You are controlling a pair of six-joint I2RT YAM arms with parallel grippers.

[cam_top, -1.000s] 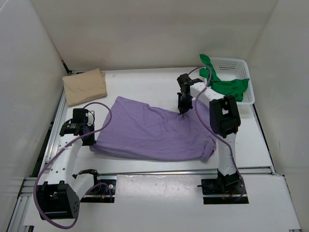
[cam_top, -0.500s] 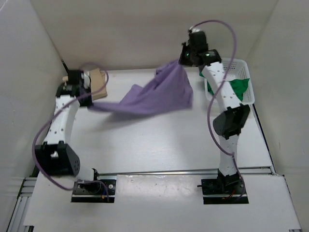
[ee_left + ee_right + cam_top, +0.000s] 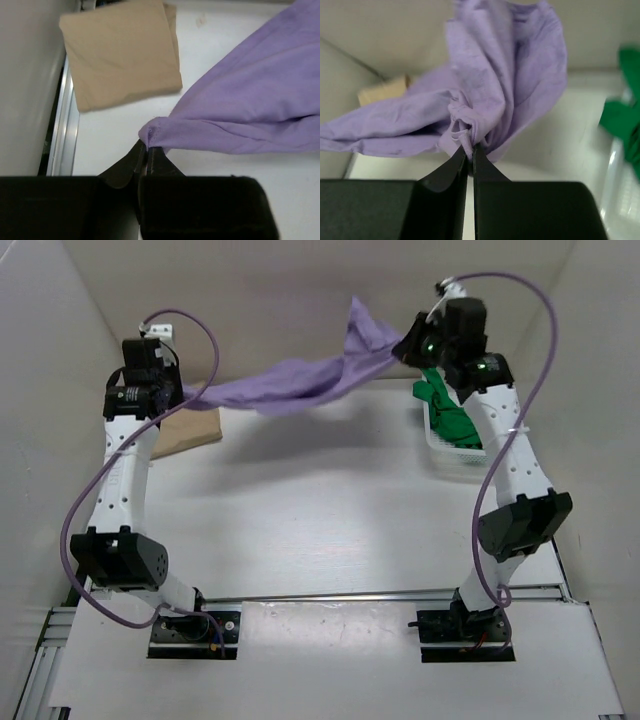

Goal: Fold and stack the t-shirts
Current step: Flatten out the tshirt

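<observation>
Purple t-shirt (image 3: 300, 390): soft, wrinkled cloth, slung in mid-air between both claws, above the far side of the bench (image 3: 320, 510).
Left claw (image 3: 146, 150): pinched closed on a bunched purple corner.
Right claw (image 3: 470, 149): pinched closed on a gathered purple fold.
Tan t-shirt (image 3: 120, 50): smooth folded rectangle, lying flat at the far-left bench corner.
Green t-shirt (image 3: 455, 420): crumpled, in the white mesh basket (image 3: 445, 452).

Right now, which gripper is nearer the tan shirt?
Left. The left gripper hangs beside the tan shirt; the right gripper, across the stretched purple shirt, is by the basket.
</observation>
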